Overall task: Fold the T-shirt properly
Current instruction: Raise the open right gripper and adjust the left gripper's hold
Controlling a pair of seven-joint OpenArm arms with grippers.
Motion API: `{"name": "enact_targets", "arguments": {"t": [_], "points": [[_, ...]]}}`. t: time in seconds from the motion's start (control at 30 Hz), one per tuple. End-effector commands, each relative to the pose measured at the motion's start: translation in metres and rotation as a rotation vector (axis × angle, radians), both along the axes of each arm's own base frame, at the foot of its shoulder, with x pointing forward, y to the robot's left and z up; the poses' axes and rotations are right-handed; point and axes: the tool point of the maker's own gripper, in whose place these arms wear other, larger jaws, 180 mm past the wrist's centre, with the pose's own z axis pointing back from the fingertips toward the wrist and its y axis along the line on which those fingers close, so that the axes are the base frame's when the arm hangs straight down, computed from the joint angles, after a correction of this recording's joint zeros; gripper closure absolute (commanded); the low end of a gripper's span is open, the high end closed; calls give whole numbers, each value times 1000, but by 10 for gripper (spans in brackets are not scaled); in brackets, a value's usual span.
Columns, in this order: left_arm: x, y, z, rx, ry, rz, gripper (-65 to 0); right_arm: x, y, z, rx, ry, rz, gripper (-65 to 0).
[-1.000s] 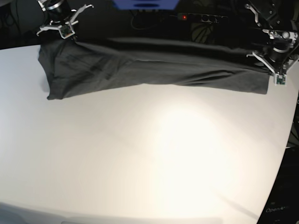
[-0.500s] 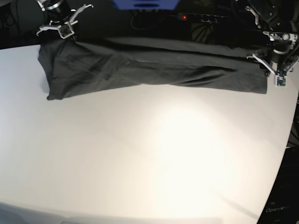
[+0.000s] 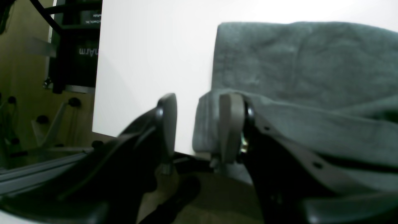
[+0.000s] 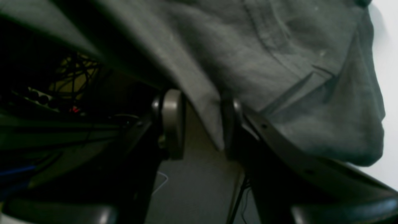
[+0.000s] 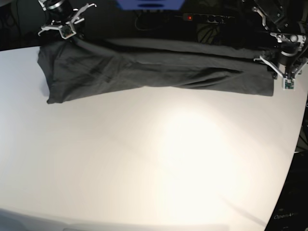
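Note:
The dark grey T-shirt (image 5: 159,70) lies stretched in a long band along the far side of the white table (image 5: 159,159). At its end on the view's right stands my left gripper (image 5: 285,73). In the left wrist view the left gripper (image 3: 200,124) has its jaws apart, and the T-shirt (image 3: 298,65) lies behind and below one finger (image 3: 231,127). My right gripper (image 5: 62,28) is at the shirt's end on the view's left. Seen from the right wrist, the right gripper (image 4: 202,124) is open too, with a loose fold of the T-shirt (image 4: 279,56) hanging between the fingers.
A power strip (image 5: 204,18) with a red light and a blue object (image 5: 150,5) sit behind the table's far edge. The table's curved edge (image 5: 299,130) runs down the right. A black stand (image 3: 77,53) rises beyond the table corner in the left wrist view.
Both grippers have opened and let go of the shirt, the left one first. The lifted far edge has sagged, and the shirt lies flatter.

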Motion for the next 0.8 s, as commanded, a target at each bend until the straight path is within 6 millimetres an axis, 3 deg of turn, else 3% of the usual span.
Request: {"name": "enact_targets", "arguments": {"t": [0.0,0.1,0.23,0.3,0.5,0.77], "points": [[8,4,12,20,-44,-5,-228,-2,-14,-6,-77,41,-4,-213],[10,4,9,13,-43,-4,-305,-9,-22,-11,-111,85,-17,-213],[7,2,1,-6,-27,-1,-476,-13,-28,-14,-130,115,-20,-213],[8,2,1,-7,-27,-4,-526,-14,-30,-14,-135,119,-20,-213],[7,0,-5,-26,-24,-2,-538,-18,-37,-13,-149,126,-33,-215],[17,-1,3,-24,-54,-2,-537,-14,-37,-11,-153,117,-32,-207]]}}
